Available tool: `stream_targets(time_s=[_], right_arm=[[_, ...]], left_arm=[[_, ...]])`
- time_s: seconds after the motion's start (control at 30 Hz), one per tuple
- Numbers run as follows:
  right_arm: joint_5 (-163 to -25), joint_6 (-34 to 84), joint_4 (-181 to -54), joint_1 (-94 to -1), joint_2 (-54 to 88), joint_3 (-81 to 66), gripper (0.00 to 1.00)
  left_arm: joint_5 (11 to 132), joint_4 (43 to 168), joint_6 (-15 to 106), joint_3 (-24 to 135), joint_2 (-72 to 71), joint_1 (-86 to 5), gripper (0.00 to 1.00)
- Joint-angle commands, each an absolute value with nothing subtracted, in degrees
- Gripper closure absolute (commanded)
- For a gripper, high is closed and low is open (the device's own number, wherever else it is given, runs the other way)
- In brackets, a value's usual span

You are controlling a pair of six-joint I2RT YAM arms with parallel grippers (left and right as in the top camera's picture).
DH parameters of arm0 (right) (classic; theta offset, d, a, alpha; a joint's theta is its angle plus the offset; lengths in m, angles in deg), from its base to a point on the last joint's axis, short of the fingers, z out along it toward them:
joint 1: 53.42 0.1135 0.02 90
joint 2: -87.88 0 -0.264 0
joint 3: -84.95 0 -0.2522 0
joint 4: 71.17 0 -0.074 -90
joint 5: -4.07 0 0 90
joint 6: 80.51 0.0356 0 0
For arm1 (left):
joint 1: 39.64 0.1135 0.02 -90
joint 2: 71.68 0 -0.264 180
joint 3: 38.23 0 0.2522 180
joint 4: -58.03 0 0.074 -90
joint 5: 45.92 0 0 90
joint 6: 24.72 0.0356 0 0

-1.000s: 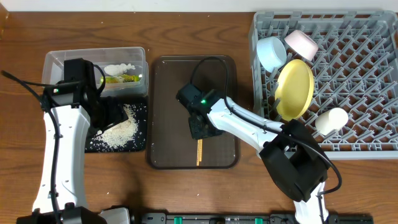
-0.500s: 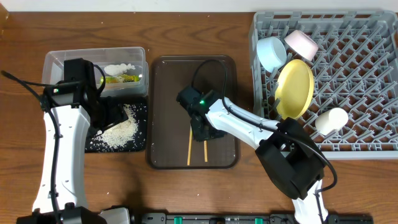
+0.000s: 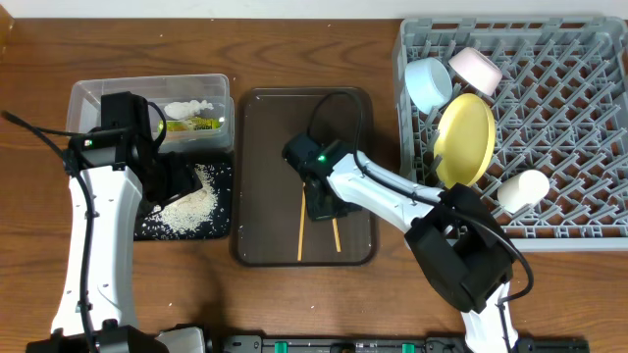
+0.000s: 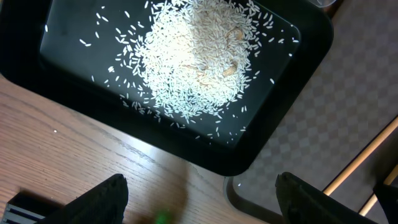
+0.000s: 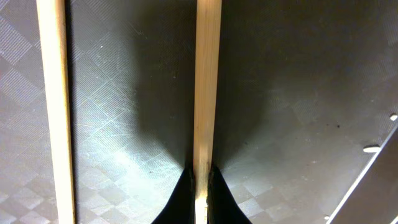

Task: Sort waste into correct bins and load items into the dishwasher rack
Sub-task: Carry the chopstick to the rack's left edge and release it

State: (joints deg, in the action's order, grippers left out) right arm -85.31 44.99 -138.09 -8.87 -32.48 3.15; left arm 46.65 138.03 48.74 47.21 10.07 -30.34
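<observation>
Chopsticks (image 3: 300,230) lie on the brown tray (image 3: 265,127) at the centre of the overhead frame. The right pincer (image 5: 200,186) is closed narrow on one of them, at the bottom middle of its wrist view; the other lies free along the left edge. The left pincer (image 4: 202,190) is spread wide above the black tray (image 4: 25,56) of rice (image 4: 193,56).

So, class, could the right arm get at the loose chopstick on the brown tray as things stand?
Probably not yet: the loose chopstick lies uncovered close by, but the right end effector is shut on the other chopstick.
</observation>
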Motion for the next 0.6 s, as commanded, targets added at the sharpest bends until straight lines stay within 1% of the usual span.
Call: stream_targets(time_s=[0.0, 0.37, 0.57], right_arm=[[-87.1, 41.0, -138.8, -11.5, -31.7, 2.7, 0.99], [-86.7, 28.1, -144.3, -21.3, -14.6, 2.9, 0.99], [-81.6, 27.1, -149.2, -27.9, -11.4, 2.9, 0.99]], left_arm=[[45.6, 138.4, 48.7, 47.0, 9.7, -30.3, 0.21], [45.6, 138.4, 48.7, 47.0, 9.7, -30.3, 0.21], [45.6, 138.4, 48.7, 47.0, 9.7, -30.3, 0.21]])
